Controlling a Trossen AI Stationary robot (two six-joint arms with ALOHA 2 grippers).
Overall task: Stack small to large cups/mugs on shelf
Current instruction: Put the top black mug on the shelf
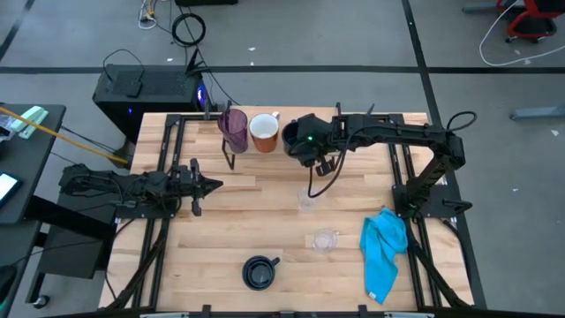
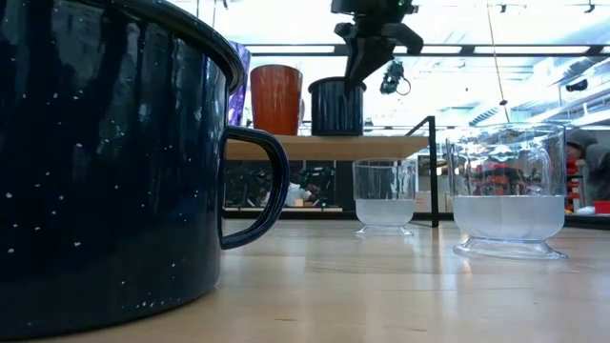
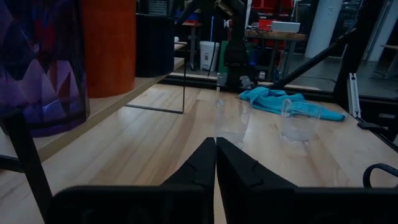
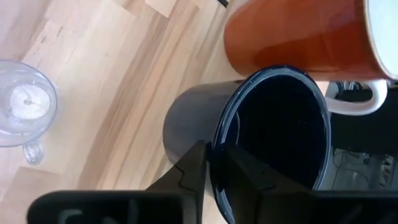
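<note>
Navy mug (image 4: 273,137) upright on shelf (image 2: 324,147), far side of bench (image 1: 265,221), mouth up, nothing inside; dark speckled enamel look, round rim. Right hand (image 4: 214,165) straddles its rim, one finger inside, one outside; fingers close on the wall, but can't tell if clamped or just let go. Just left of it on shelf: orange-brown mug (image 1: 264,132), white inside, empty, white handle pointing far. Left again: purple tumbler (image 1: 234,126), translucent, faceted, upright. All three in a row, long axis left-right along the light-wood plank on thin black wire legs.

Two clear glasses on bench, upright, frosted thick bases: one (image 1: 306,200) mid-bench near shelf, other (image 1: 325,239) nearer. Second navy mug (image 1: 259,272) at near edge, empty, handle pointing right, well apart from the rest. Blue cloth (image 1: 383,250) crumpled at right side of bench.

Left hand (image 3: 215,155) well above left part of bench, fingers pressed together, holding nothing, pointing right.
</note>
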